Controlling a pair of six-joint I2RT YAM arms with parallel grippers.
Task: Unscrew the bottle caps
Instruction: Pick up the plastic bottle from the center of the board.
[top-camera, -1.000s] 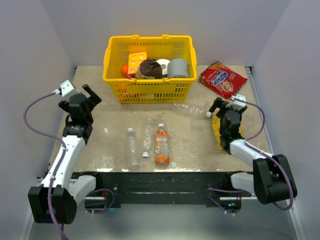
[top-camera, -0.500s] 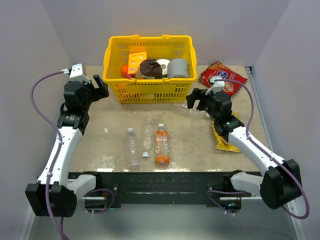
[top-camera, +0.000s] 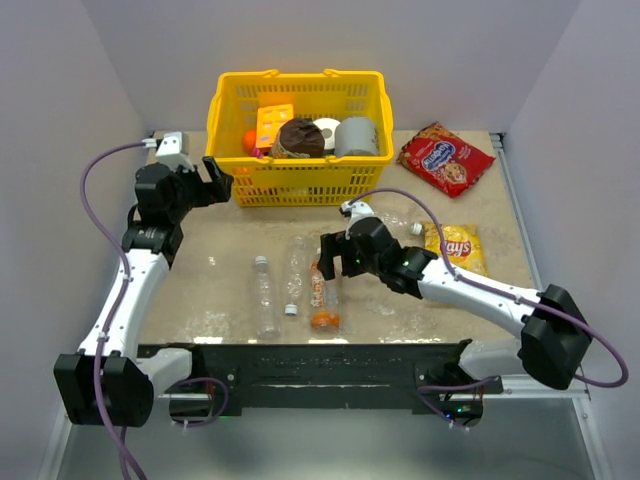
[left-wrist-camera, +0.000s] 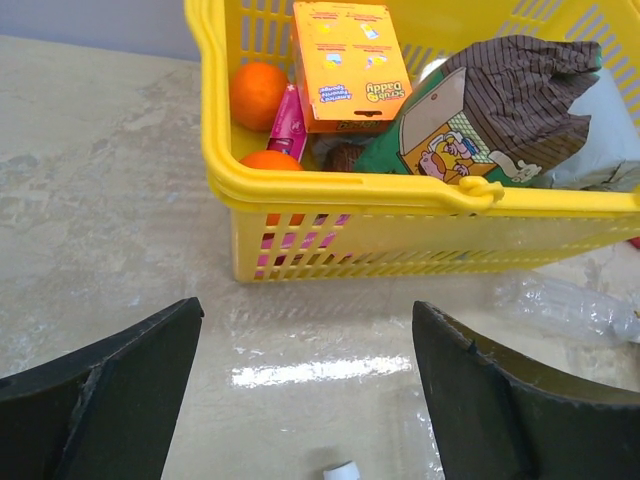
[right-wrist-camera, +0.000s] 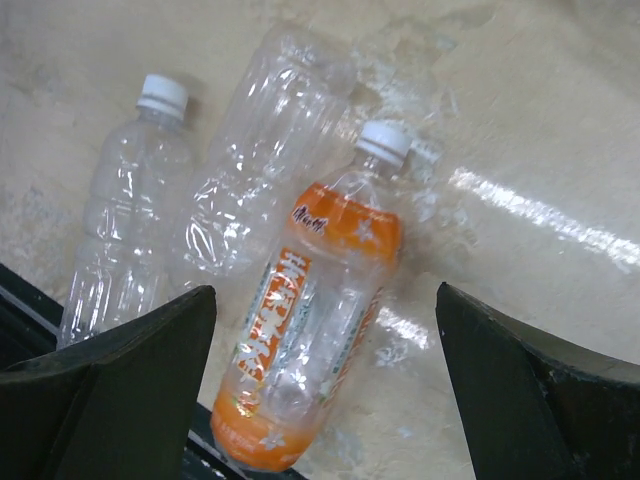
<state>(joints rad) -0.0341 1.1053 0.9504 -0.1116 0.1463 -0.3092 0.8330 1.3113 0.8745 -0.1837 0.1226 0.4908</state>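
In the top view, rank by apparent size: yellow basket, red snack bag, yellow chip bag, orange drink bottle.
yellow basket
red snack bag
yellow chip bag and orange drink bottle: about alike; the right gripper covers the bottle's top, so unranked.

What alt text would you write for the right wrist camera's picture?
An orange drink bottle with a white cap lies on the beige table, framed by the open dark fingers of the right gripper. Beside it lie a crumpled clear bottle and a capped clear bottle.

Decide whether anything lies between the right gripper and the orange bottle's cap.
Nothing visible does. The open right gripper hovers over the orange bottle; its cap shows unobstructed, a clear bottle lying alongside.
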